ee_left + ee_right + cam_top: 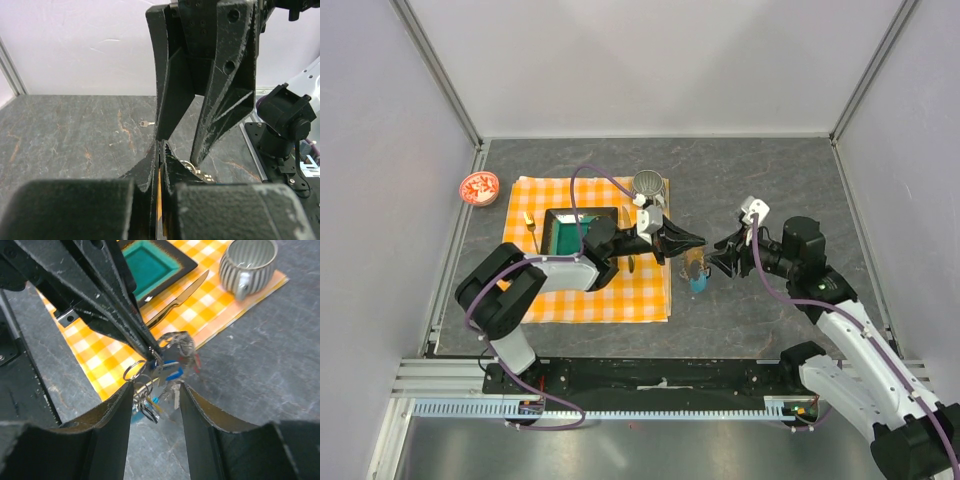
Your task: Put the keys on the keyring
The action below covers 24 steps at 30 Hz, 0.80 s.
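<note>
My left gripper [696, 240] is shut on the keyring bunch [698, 270] and holds it above the dark table, just right of the checked cloth. In the right wrist view its tips [150, 352] pinch the top of the bunch. Wire rings [133, 372], a blue-headed key [176, 375], a red one [196, 363] and a cyan tag [156, 400] hang below. A yellow strip shows between the shut left jaws [162, 146]. My right gripper [155, 390] is open, both fingers just right of the hanging keys, seen from above [724, 256]. A small loose key [146, 123] lies on the table.
An orange checked cloth [570, 290] holds a black tray with a teal dish [575, 228], a knife [180, 297] and a ribbed grey cup [648, 184]. A red bowl [478, 187] sits at the far left. The table's walls stand left, right and behind.
</note>
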Tool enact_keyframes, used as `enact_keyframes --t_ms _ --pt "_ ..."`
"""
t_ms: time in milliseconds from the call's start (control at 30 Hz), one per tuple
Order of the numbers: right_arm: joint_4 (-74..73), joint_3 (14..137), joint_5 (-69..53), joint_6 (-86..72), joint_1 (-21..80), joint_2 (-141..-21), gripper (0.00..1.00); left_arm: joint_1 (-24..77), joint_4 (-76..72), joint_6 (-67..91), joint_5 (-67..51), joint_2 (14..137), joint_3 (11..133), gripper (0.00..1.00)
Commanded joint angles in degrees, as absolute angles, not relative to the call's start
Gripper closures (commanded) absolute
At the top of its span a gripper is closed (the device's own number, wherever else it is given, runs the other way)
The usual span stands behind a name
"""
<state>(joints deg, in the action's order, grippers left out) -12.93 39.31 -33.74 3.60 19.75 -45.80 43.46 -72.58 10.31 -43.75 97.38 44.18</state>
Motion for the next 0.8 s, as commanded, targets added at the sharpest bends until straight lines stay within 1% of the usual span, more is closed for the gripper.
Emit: enact_keyframes --t_ms 0,167,400,467,567,633,667,767 --pt "-5.04 35.78 -39.28 -2.09 19.60 -45.88 0.50 43.42 -91.84 13.53 -44.03 98.26 45.79 0.98" --pt "2.19 33.05 -41.92 -5.80 19.69 -46.67 0.51 43.59 -93.07 14.94 -43.95 98.79 46.05 0.98" --pt "3.61 32.34 -41.76 -5.62 20.21 -47.64 0.52 43.59 -95.27 17.75 -44.12 99.75 46.41 0.98" --pt "2.73 32.61 -39.21 -5.02 20.13 -46.68 0.53 43.51 -95.36 17.49 -43.86 99.58 46.23 0.98" --pt "-1.82 32.61 -31.40 -3.78 20.21 -41.95 0.53 43.51 -95.27 16.53 -42.98 99.14 45.62 0.98" --pt "-3.25 32.00 -23.17 -3.87 20.21 -39.74 0.55 43.51 -95.27 16.35 -42.98 98.79 45.44 0.98" --pt "-3.34 31.47 -20.94 -3.95 20.13 -37.46 0.55 43.42 -95.27 16.26 -43.15 98.79 45.53 0.98" --pt "-1.50 29.62 -20.29 -4.48 20.21 -35.68 0.55 43.42 -95.27 16.35 -43.33 98.70 45.70 0.98"
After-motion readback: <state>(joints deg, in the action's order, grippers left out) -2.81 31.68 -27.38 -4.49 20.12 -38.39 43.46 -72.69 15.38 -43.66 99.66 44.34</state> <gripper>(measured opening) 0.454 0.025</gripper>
